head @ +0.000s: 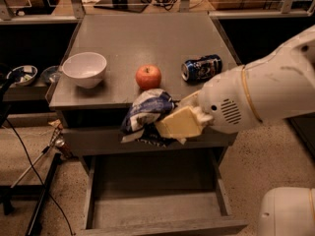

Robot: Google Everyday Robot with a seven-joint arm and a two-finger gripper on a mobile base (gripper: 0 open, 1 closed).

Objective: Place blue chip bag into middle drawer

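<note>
The blue chip bag (145, 113), dark blue foil with white patches, hangs crumpled in front of the cabinet's front edge. My gripper (167, 124) is shut on the bag's right side, its tan fingers (178, 123) pressed into the foil. Bag and gripper are held in the air above the open middle drawer (157, 210), a wide grey tray pulled out below, with nothing on its floor. The white arm reaches in from the right.
On the grey cabinet top (142, 43) stand a white bowl (84, 69) at left, a red apple (148, 76) in the middle and a blue-and-white drink can (201, 68) lying on its side. Cables and a stand (39, 181) are on the floor at left.
</note>
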